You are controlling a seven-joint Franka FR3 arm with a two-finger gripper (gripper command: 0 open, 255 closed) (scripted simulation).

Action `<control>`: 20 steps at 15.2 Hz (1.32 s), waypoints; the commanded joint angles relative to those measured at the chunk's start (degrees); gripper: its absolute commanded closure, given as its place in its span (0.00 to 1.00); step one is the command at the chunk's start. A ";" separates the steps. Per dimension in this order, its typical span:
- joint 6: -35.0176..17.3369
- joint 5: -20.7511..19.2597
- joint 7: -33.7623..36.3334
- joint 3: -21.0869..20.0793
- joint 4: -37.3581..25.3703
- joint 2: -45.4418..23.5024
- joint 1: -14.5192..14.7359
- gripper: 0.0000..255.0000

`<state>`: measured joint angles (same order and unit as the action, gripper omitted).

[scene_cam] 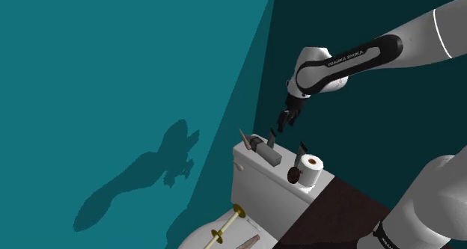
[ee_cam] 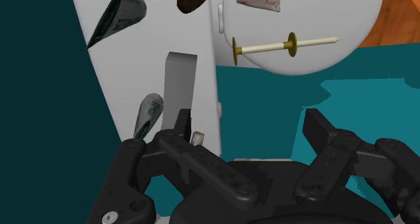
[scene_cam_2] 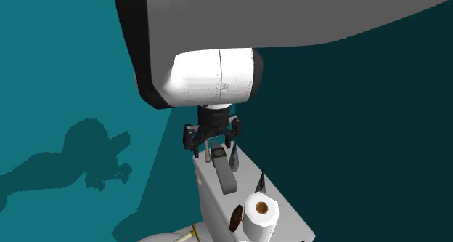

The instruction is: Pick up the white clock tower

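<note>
**A:** Clock tower, the pale grey oblong block (scene_cam: 268, 154), lies flat on the white toilet tank lid (scene_cam: 251, 167) in the shoulder view. It is at the end away from the white toilet-paper roll (scene_cam: 311, 170).

**B:** And the all-black claw (scene_cam: 284, 124)?

**A:** It hovers above the block, pointing down and clear of it.

**B:** What about the second exterior view?

**A:** There the clock tower (scene_cam_2: 223, 175) runs lengthwise along the tank lid (scene_cam_2: 210, 204), and the claw (scene_cam_2: 213, 142) hangs over its far end. A slim grey-green cone (scene_cam_2: 234, 158) stands just beside that end. (The roll (scene_cam_2: 261, 213) and a brown oval thing (scene_cam_2: 236, 219) sit at the near end, out of the way.)

**B:** Wrist view?

**A:** The claw (ee_cam: 250, 130) has its fingers well apart and clasps nothing. One fingertip (ee_cam: 180, 125) overlaps the end of the clock tower (ee_cam: 180, 81). The other one (ee_cam: 316, 125) stands out over the teal wall (ee_cam: 269, 101), past the lid's edge. I'd say it is off-centre.

**B:** So how should the grasp go?

**A:** Slide sideways until the block sits between the fingers, straddling its narrow width across the long axis. Then lower it, keeping the cone (ee_cam: 147, 115) outside the fingers. I would close nearer the block's middle than its end, since a long piece held at one end would likely droop or twist.
</note>
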<state>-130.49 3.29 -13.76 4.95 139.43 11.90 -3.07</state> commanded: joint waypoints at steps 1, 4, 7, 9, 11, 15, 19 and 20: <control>-3.26 0.53 -1.79 0.76 -1.84 -4.87 -0.20 0.00; -7.11 1.73 -4.13 1.41 -4.99 -11.62 -0.44 0.00; -10.28 3.23 -6.55 1.70 -8.83 -18.40 -0.93 0.00; -11.99 4.28 -8.12 1.71 -11.78 -22.92 -1.39 0.00; -13.41 5.26 -9.57 1.52 -15.02 -27.42 -2.02 0.00; -15.33 6.80 -12.02 0.88 -22.40 -36.36 -3.51 0.00; -16.06 7.61 -13.68 0.19 -30.59 -44.88 -4.98 0.00; -16.58 7.72 -13.79 0.07 -30.67 -45.48 -5.06 0.00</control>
<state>-146.80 10.89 -27.44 5.17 109.99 -32.12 -8.02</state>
